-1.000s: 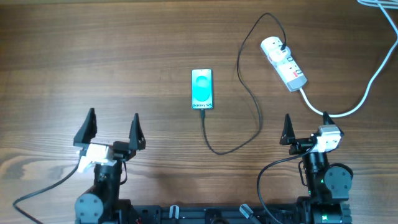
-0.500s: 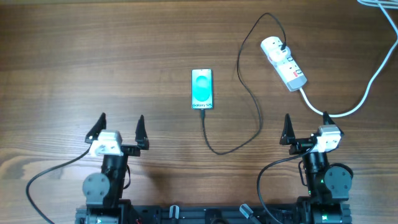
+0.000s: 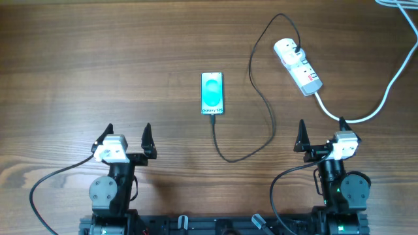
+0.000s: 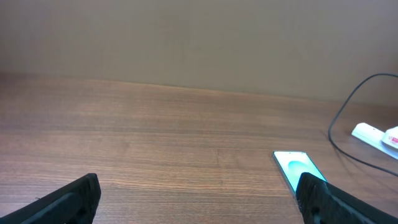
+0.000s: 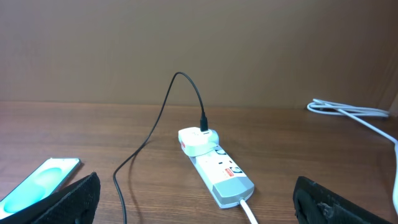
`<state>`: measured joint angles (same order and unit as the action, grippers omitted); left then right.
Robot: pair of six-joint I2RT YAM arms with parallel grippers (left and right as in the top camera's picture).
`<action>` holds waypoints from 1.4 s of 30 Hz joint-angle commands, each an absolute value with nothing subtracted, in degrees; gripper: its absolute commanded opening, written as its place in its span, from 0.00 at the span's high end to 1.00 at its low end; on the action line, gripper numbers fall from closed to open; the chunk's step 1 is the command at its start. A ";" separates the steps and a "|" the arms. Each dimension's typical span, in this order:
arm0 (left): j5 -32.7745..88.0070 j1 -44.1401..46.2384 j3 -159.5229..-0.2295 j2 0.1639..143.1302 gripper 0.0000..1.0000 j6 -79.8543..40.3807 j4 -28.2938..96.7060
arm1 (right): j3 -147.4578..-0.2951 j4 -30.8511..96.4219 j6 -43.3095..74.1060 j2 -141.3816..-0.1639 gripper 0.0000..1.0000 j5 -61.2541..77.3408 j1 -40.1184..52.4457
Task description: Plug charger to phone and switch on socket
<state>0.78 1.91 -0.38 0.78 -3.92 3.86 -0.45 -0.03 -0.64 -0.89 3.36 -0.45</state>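
Both left gripper (image 3: 128, 130) and right gripper (image 3: 321, 130) gape empty; thin black charger cable (image 3: 226, 160) reaches teal-lit rectangular smartphone (image 3: 212, 93), seating and white power strip (image 3: 298, 66) switch unclear.

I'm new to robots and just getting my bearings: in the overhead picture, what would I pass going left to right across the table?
Left claw → phone → socket. The charger and right claw overlap these sideways, so I left them out.
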 commanded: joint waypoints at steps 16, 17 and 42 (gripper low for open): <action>0.27 1.96 -0.32 0.19 0.00 -4.69 4.47 | -0.27 -0.10 0.19 -0.21 0.00 2.59 -0.73; 0.14 1.96 -0.32 0.19 0.00 -4.71 4.45 | -0.27 -0.10 0.19 -0.21 0.00 2.59 -0.73; 0.38 1.93 -0.32 0.19 0.00 -1.78 4.51 | -0.27 -0.10 0.16 -0.21 0.00 2.59 -0.73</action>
<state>0.69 1.91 -0.38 0.78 -2.04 3.88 -0.45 -0.03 -0.64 -0.89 3.36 -0.45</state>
